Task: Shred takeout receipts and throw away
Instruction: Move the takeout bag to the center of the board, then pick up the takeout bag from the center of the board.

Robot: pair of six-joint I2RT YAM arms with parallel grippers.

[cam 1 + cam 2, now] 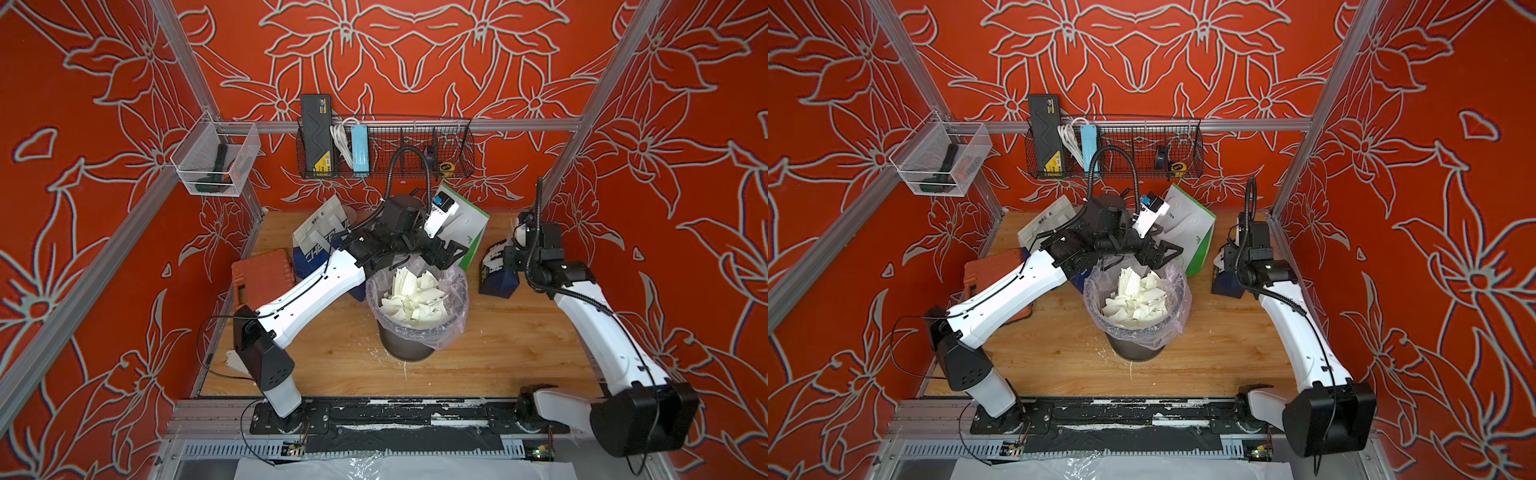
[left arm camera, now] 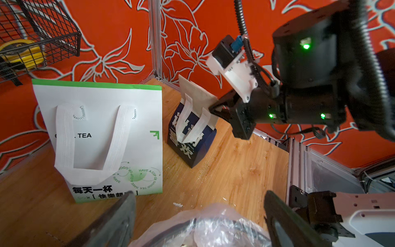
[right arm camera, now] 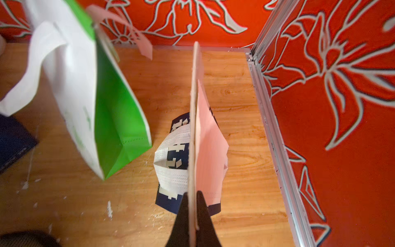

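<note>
- left claw [image 1: 451, 259]: gaped wide, gripped nothing; hung above the far rim of the bin [image 1: 405, 347], close to the white-and-green bag [image 1: 471, 230].
- right claw [image 3: 193, 193]: pinched tight on the receipt [image 3: 208, 139], a thin pale slip seen edge-on in the right wrist view.
- dark blue bag [image 3: 163, 203]: its pale top stood upright, above the bag's white handles; sat toward the right side of the surface [image 1: 498, 345], near the metal frame rail.
- scraps [image 1: 415, 299]: lay heaped as torn white pieces inside the bin, within its clear plastic liner; showed in both top views.
- second white-and-blue bag [image 1: 316, 237]: leaned at the back behind the left arm, just beside an orange case [image 1: 259, 278].
- small white flecks: dotted the surface around the bin.
- wire basket [image 1: 465, 149]: hung on the back wall rail, well above the surface; held a yellow tape measure [image 1: 446, 167] among other items.
</note>
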